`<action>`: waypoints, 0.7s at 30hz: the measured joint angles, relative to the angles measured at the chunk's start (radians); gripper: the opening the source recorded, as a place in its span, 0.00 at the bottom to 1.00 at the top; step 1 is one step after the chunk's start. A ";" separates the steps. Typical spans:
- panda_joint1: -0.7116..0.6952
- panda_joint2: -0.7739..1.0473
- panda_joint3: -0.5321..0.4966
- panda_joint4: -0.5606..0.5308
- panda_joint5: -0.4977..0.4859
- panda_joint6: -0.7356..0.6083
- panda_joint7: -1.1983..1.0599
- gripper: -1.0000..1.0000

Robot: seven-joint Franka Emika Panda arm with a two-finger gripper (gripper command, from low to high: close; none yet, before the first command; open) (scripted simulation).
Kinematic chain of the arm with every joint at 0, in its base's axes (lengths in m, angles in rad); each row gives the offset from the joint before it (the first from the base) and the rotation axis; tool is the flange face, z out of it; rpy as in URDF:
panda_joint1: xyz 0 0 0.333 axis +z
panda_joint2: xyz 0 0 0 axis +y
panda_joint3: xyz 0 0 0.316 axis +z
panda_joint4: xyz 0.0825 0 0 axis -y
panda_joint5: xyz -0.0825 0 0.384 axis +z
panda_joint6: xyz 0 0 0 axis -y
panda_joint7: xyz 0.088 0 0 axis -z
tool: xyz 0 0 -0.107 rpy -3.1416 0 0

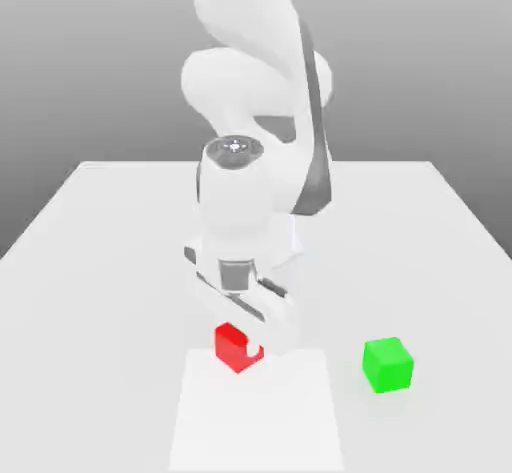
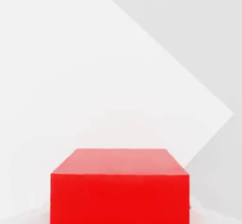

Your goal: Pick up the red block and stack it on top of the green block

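Two small cubes sit on a pale, nearly white worktop (image 1: 90, 261), a flat square surface with a plain grey backdrop behind it that fades from lighter above to darker near the far edge. A brighter white rectangular patch (image 1: 290, 421) lies on the near part of the worktop, and the red block (image 1: 234, 348) stands at that patch's far edge. The green block (image 1: 388, 364) rests on the bare worktop to the exterior view's right of the patch, well apart from the red one, at about the same depth.

The white arm folds down from above, and its gripper (image 1: 248, 346) points down at the red block, its fingers clenched on the block's sides; one white finger (image 1: 268, 333) covers the block's side toward the exterior view's right. The block's underside looks level with the surface, though whether it rests there or is barely lifted cannot be told.

In the hand view the red block (image 2: 120, 187) appears close up, its top face and one side face plain and bright, with the white patch (image 2: 85, 76) and the greyer worktop (image 2: 189, 29) beyond it.
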 joint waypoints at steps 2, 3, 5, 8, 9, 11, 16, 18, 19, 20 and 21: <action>-0.007 -0.062 0.016 -0.008 0.035 -0.054 -0.026 0.00; -0.004 -0.097 0.019 -0.012 0.049 -0.084 -0.036 0.00; 0.006 -0.167 0.014 -0.022 0.064 -0.144 -0.046 0.00; 0.012 -0.261 0.017 -0.034 0.068 -0.228 -0.038 0.00; 0.018 -0.273 0.028 -0.028 0.067 -0.243 -0.019 0.00; 0.034 -0.280 0.057 -0.011 0.064 -0.266 0.030 0.00; 0.086 -0.276 0.135 0.042 0.067 -0.311 0.159 0.00; 0.109 -0.272 0.167 0.064 0.072 -0.328 0.209 0.00; 0.121 -0.270 0.183 0.075 0.076 -0.336 0.234 0.00; 0.133 -0.268 0.198 0.085 0.080 -0.345 0.258 0.00; 0.145 -0.265 0.214 0.096 0.084 -0.353 0.282 0.00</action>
